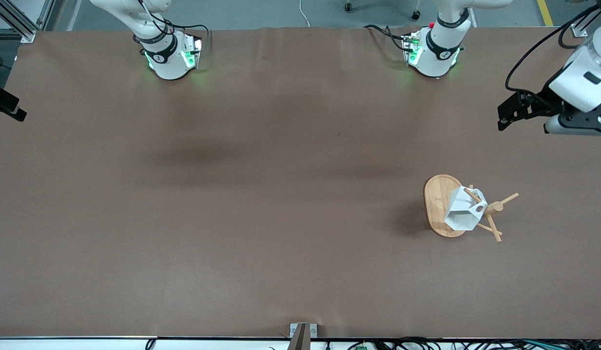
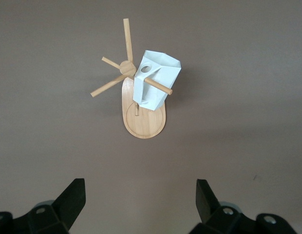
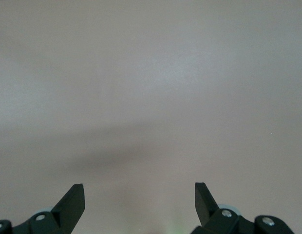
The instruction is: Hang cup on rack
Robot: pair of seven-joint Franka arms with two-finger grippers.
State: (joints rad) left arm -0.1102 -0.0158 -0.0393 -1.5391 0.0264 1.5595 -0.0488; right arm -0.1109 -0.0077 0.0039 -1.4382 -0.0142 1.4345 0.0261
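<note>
The white faceted cup hangs on a peg of the bamboo rack, which stands toward the left arm's end of the table. In the left wrist view the cup sits against the post with a peg sticking out past it, above the rack's oval base. My left gripper is open and empty, up in the air over the table's end, apart from the rack; it also shows in the left wrist view. My right gripper is open and empty over bare table at the right arm's end.
The brown table holds nothing else. The two arm bases stand along its edge farthest from the front camera. A small metal bracket sits at the near edge.
</note>
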